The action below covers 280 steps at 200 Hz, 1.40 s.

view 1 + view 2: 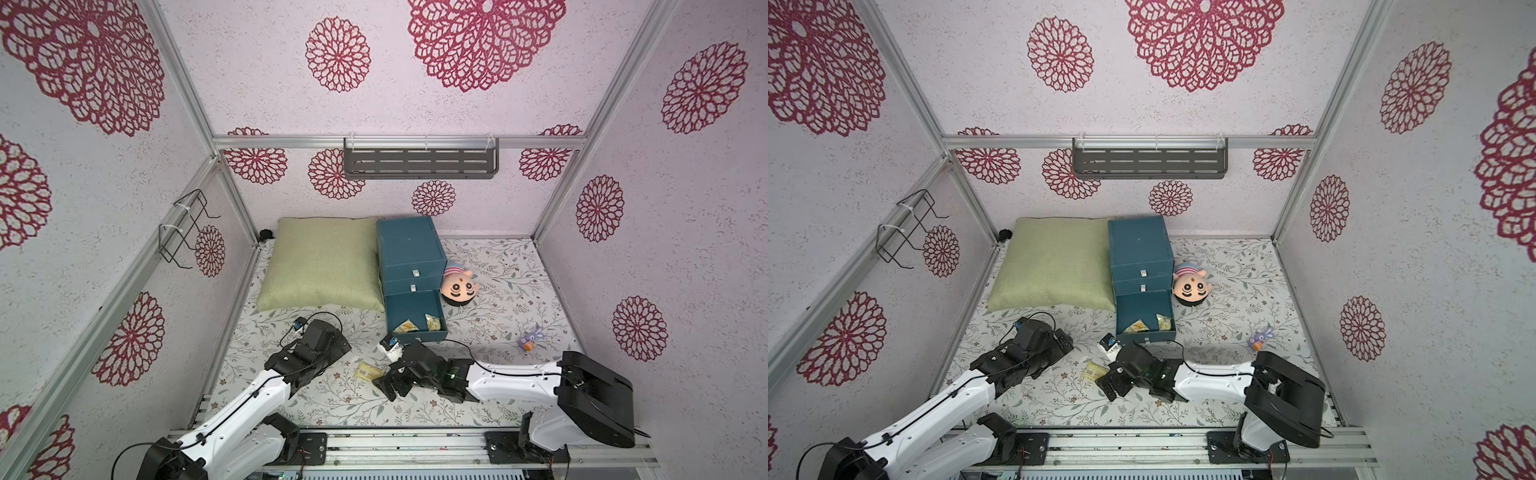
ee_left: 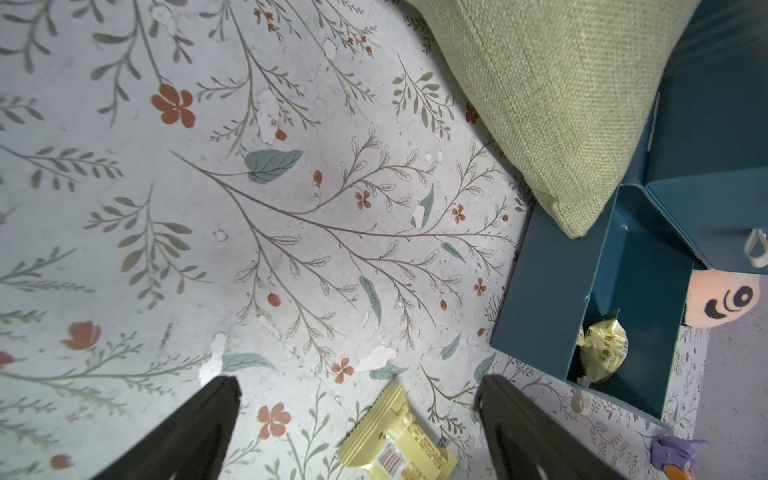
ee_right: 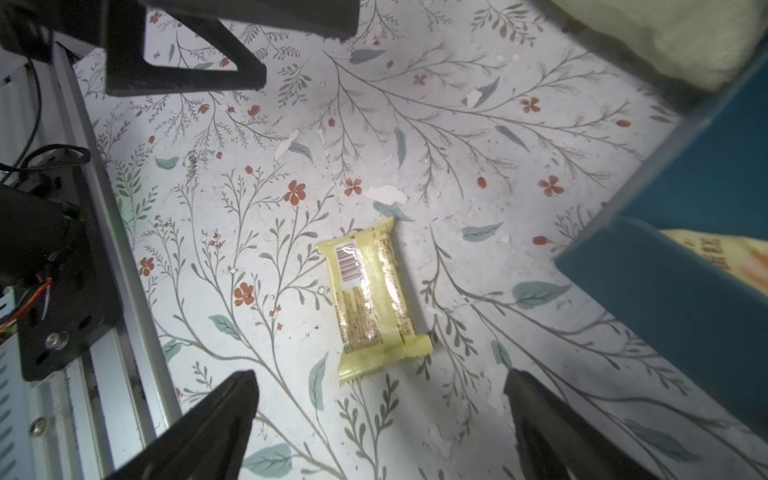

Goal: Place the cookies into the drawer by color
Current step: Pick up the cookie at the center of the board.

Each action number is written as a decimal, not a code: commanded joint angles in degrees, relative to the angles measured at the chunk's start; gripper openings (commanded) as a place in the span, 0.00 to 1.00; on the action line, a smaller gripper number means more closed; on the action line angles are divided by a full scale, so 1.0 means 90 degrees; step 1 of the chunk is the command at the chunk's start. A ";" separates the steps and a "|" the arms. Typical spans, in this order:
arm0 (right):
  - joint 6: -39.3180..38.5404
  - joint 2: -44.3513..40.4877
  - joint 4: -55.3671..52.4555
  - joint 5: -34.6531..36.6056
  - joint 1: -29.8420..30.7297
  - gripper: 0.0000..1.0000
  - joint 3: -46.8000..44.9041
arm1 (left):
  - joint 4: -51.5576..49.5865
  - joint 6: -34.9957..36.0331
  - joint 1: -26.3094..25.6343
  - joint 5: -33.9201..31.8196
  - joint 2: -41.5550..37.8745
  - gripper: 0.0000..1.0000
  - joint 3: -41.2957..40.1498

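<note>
Yellow cookie (image 3: 372, 299) is lying flat on the floral table (image 3: 249, 208), just before the drawer (image 1: 409, 249), whose pulled-out bottom tray (image 1: 411, 305) is holding two more yellow packets (image 1: 405, 327). Left gripper (image 2: 358, 384) and right gripper (image 3: 380, 376) are both gaping wide, gripping nothing

walls (image 1: 257, 83): papered pale pink, printed with dark red flower medallions | frame (image 1: 291, 142): silver aluminium bars along edges | back wall: hung with grey slotted shelf (image 1: 420, 164) | side wall: fitted with black wire rack (image 1: 187, 226) | floor sheet (image 1: 498, 299): white, leaf-and-flower print, chipped in spots | light: even, soft
</note>
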 commanded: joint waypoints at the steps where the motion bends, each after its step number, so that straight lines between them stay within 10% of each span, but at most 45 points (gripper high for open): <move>1: -0.0404 0.0431 -0.0168 0.0582 0.0215 0.99 0.0475 | -0.0246 0.0151 0.0088 -0.0086 -0.0125 0.97 -0.0084; 106: -0.0713 0.1969 -0.0678 0.1218 0.0657 0.71 0.1563 | -0.0099 0.0116 0.0157 0.0004 -0.0208 0.98 -0.0309; 202: -0.0439 0.1295 -0.0644 0.1739 0.0656 0.44 0.1219 | -0.0118 0.0094 0.0196 0.0008 -0.0286 0.97 -0.0329; 280: -0.0282 0.0298 -0.0764 0.2106 0.0543 0.43 0.0958 | -0.0192 0.0101 0.0193 -0.0029 -0.0412 0.97 -0.0300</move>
